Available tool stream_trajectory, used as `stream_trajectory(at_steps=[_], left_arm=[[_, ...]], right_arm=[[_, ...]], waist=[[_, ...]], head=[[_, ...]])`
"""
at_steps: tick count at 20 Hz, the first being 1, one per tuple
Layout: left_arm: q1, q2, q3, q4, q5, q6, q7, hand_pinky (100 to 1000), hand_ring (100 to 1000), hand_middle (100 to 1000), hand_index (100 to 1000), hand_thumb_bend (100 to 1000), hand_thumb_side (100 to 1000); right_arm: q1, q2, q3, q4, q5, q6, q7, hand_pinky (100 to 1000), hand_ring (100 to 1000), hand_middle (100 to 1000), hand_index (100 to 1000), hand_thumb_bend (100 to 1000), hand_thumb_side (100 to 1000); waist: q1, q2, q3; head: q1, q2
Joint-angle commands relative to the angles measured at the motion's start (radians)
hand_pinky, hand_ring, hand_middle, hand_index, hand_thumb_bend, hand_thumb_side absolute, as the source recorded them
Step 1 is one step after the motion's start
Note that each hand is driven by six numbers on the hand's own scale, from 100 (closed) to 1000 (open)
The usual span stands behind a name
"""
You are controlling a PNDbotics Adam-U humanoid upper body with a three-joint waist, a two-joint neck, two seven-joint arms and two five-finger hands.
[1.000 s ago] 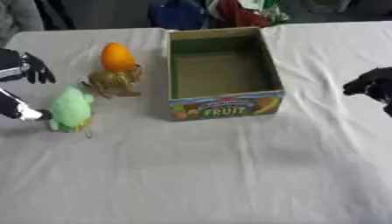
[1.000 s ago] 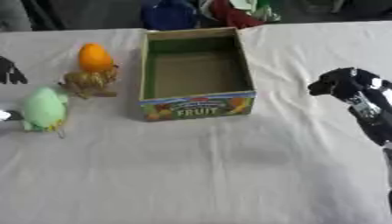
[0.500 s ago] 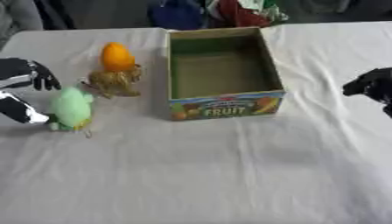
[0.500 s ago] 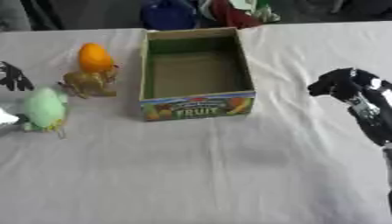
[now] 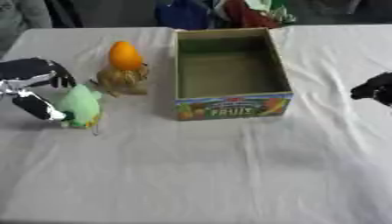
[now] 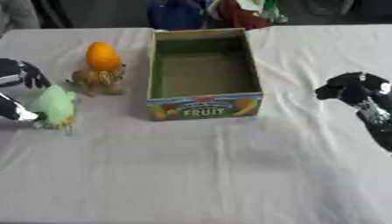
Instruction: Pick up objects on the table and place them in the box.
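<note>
A pale green soft toy [image 5: 79, 105] lies at the table's left. My left hand [image 5: 32, 76] reaches in from the left and stands open right against it, fingers above and thumb [image 5: 34, 107] low beside it. It does not close round the toy. Behind the toy stand a brown animal figure [image 5: 122, 81] and an orange fruit [image 5: 124, 55], touching each other. The cardboard box [image 5: 229, 107] marked FRUIT sits in the middle, and nothing shows inside it. My right hand [image 6: 354, 87] hovers at the right, well clear of the box, fingers relaxed and holding nothing.
A white cloth [image 5: 199, 175] covers the table, with wide bare room in front of the box. Blue [image 5: 182, 13] and red [image 5: 245, 15] bundles lie past the far edge.
My left hand has edged rightward, closer to the green toy. The right hand and the objects have stayed put.
</note>
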State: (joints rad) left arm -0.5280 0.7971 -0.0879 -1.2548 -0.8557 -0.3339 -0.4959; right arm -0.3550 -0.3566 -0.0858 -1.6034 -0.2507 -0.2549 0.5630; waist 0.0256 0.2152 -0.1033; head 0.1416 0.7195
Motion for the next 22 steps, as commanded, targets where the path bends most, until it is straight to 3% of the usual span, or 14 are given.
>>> stream_trajectory(at_steps=[1,3,4,5,6,8,13,22], left_arm=[[-0.016,0.010,-0.009,0.007,-0.019,-0.013,-0.010,654,593,585,751,476,379],[-0.015,0.006,-0.014,0.009,-0.028,-0.019,-0.002,617,538,526,696,394,331],[-0.014,0.004,-0.015,0.008,-0.032,-0.020,0.008,585,491,475,641,275,257],[-0.014,0.002,-0.016,0.006,-0.036,-0.018,0.024,572,471,454,617,245,232],[-0.014,0.001,-0.017,0.004,-0.040,-0.016,0.039,532,410,383,547,157,168],[-0.014,0.000,-0.018,-0.005,-0.046,-0.010,0.077,499,357,324,492,110,122],[-0.010,0.000,-0.009,-0.046,-0.022,0.001,0.146,467,317,280,450,100,100],[-0.054,0.024,0.029,-0.246,0.121,0.023,0.145,463,311,273,444,100,100]], right_arm=[[-0.009,-0.014,-0.004,-0.013,0.002,-0.003,0.002,725,718,609,727,100,608],[-0.009,-0.014,-0.004,-0.013,0.003,-0.003,0.003,725,718,609,727,100,607],[-0.009,-0.014,-0.004,-0.013,0.003,-0.003,0.002,725,718,609,727,100,607],[-0.009,-0.015,-0.004,-0.013,0.003,-0.003,0.002,725,718,609,727,100,607],[-0.009,-0.015,-0.004,-0.013,0.003,-0.003,0.002,725,718,609,727,100,608],[-0.009,-0.014,-0.004,-0.012,0.003,-0.003,0.003,725,718,609,727,100,608],[-0.010,-0.014,-0.005,-0.013,0.002,-0.003,0.003,725,718,609,727,100,606],[-0.010,-0.016,-0.003,-0.012,0.001,-0.002,0.004,725,718,609,727,100,604]], waist=[[0.000,-0.016,0.000],[0.000,-0.016,-0.001],[0.000,-0.016,-0.001],[0.000,-0.016,-0.001],[0.000,-0.016,-0.001],[0.001,-0.016,-0.002],[0.001,-0.017,-0.002],[0.005,-0.021,0.001]], head=[[0.002,-0.001],[0.001,0.000],[0.001,0.000],[0.000,0.000],[0.000,0.000],[-0.001,0.000],[-0.006,-0.002],[-0.007,-0.002]])
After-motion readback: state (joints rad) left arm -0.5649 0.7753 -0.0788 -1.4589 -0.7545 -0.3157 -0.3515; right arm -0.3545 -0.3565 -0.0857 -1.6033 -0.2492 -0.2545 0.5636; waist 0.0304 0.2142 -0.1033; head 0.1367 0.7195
